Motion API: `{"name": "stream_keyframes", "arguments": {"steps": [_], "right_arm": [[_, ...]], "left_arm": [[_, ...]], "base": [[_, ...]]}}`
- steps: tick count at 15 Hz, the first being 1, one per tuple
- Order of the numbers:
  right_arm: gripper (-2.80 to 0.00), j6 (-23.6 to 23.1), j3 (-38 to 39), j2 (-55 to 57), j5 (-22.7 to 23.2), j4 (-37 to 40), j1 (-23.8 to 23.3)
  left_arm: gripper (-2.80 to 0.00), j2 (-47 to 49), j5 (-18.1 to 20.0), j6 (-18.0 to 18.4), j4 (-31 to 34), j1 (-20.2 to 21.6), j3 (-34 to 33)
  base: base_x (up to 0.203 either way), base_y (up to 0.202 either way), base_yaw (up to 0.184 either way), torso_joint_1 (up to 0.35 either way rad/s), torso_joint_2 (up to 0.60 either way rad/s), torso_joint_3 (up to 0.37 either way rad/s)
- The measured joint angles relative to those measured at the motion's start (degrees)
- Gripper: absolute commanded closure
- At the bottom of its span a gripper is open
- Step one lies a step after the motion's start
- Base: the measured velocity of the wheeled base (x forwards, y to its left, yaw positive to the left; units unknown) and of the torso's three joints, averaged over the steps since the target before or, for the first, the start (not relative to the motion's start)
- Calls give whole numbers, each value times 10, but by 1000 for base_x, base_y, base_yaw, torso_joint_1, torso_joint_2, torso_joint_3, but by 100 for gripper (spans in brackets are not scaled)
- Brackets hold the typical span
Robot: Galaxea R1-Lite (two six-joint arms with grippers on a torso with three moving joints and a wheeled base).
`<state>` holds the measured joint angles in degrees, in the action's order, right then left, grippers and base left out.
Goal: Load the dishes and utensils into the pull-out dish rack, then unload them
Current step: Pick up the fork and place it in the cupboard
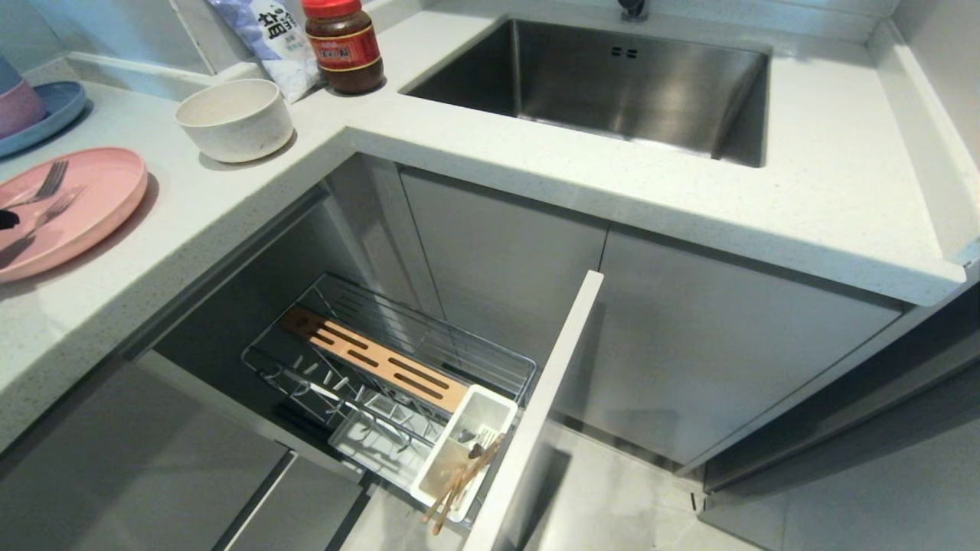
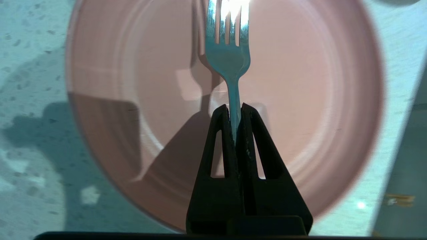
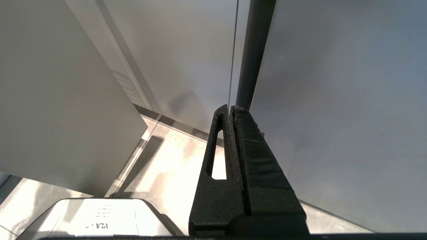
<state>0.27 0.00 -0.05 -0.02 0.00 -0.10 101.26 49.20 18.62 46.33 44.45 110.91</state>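
Note:
My left gripper (image 2: 235, 108) is shut on the handle of the silver fork (image 2: 228, 56), which hangs tines-forward over the pink plate (image 2: 300, 100). In the head view only the left gripper's tip (image 1: 6, 220) shows at the left edge, with the fork (image 1: 47, 184) and its shadow over the plate (image 1: 99, 191) on the counter. The cream bowl (image 1: 233, 119) stands behind the plate. The pull-out dish rack (image 1: 383, 360) is drawn out below the counter. The chopsticks (image 1: 463, 482) lean in its white cutlery tray (image 1: 490, 409); I cannot tell whether the metal beside them is the spoon. My right gripper (image 3: 231, 108) is shut and empty.
The steel sink (image 1: 612, 84) is set into the counter at the back right. A red-lidded jar (image 1: 342, 46) and a bag stand behind the bowl. A blue plate (image 1: 46, 115) with stacked bowls sits at the far left. The rack's pale front panel (image 1: 536, 413) juts out over the floor.

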Motion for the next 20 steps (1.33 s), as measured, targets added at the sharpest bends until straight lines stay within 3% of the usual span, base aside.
{"name": "stream_keyframes", "arguments": {"steps": [2,5,9,11,15,20], "right_arm": [[0,0,0,0,0,0,0],[0,0,0,0,0,0,0],[0,0,0,0,0,0,0],[0,0,0,0,0,0,0],[0,0,0,0,0,0,0],[0,0,0,0,0,0,0]], "left_arm": [[0,-24,0,-38,2,-11,0],[0,-67,0,-133,1,-45,-1],[0,-130,0,-290,9,-136,-1],[0,-155,-1,-340,30,-187,-2],[0,-189,-16,-348,101,-322,-18],[0,-208,-133,-346,132,-540,-94]], "base": [[0,0,0,0,0,0],[0,0,0,0,0,0],[0,0,0,0,0,0],[0,0,0,0,0,0],[0,0,0,0,0,0],[0,0,0,0,0,0]]}}
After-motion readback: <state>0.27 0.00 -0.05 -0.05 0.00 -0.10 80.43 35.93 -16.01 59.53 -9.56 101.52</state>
